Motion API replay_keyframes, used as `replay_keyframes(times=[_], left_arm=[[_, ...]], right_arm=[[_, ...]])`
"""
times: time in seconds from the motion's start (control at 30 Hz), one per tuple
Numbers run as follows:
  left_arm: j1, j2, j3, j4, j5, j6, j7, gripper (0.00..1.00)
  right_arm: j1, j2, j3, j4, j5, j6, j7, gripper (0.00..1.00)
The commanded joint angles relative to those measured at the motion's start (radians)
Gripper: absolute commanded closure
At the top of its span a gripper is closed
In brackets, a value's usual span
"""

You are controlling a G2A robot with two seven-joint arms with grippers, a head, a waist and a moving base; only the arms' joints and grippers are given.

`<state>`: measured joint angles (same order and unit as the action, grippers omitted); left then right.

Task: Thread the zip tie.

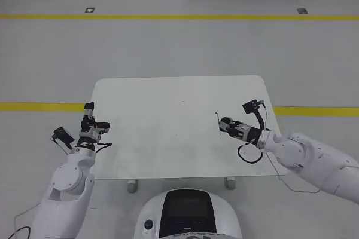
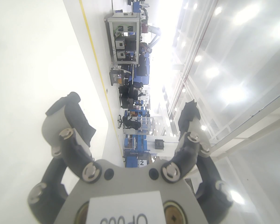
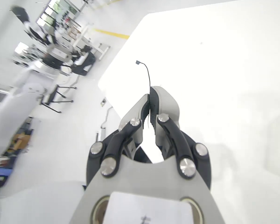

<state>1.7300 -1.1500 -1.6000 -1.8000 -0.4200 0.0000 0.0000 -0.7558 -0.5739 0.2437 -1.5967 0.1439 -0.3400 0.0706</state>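
Top view: white bench (image 1: 167, 149). Left pincer (image 1: 96, 118) sits at the bench's left edge. Right pincer (image 1: 222, 124) is over the right part of the bench and grips a thin black zip tie (image 1: 217, 118), which stands crosswise at its tips. I cannot tell whether the tie touches the bench.

Left wrist view: left pincer (image 2: 130, 110) is spread wide with nothing between its fingers (image 2: 70, 115). The bench (image 2: 25, 71) lies along one side of it.

Right wrist view: right pincer (image 3: 151, 96) is closed tight, pads pressed on the zip tie (image 3: 147, 71). The strap rises out past the tips in a slight curve and ends in its small square head (image 3: 138, 62). A short length of tail shows between the fingers behind the tips. The bench (image 3: 212, 59) lies beneath.
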Motion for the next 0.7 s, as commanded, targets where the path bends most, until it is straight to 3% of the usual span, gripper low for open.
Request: replay_keyframes(times=[0.0, 0.13, 0.33, 0.5, 0.6, 0.67], left_arm=[[0.000, 0.000, 0.000, 0.000, 0.000, 0.000, 0.000, 0.00], [0.000, 0.000, 0.000, 0.000, 0.000, 0.000, 0.000, 0.00], [0.000, 0.000, 0.000, 0.000, 0.000, 0.000, 0.000, 0.00], [0.000, 0.000, 0.000, 0.000, 0.000, 0.000, 0.000, 0.00], [0.000, 0.000, 0.000, 0.000, 0.000, 0.000, 0.000, 0.00], [0.000, 0.000, 0.000, 0.000, 0.000, 0.000, 0.000, 0.00]], right_arm=[[-0.028, 0.000, 0.033, -0.009, 0.086, 0.000, 0.057, 1.00], [-0.102, -0.001, 0.167, 0.015, 0.261, 0.000, 0.250, 1.00], [-0.265, -0.042, 0.490, 0.089, 0.481, 0.000, 0.643, 1.00], [-0.393, -0.134, 0.770, 0.180, 0.591, 0.000, 0.945, 1.00], [-0.437, -0.203, 0.883, 0.227, 0.600, 0.000, 1.073, 1.00], [-0.448, -0.247, 0.919, 0.251, 0.584, 0.000, 1.108, 1.00]])
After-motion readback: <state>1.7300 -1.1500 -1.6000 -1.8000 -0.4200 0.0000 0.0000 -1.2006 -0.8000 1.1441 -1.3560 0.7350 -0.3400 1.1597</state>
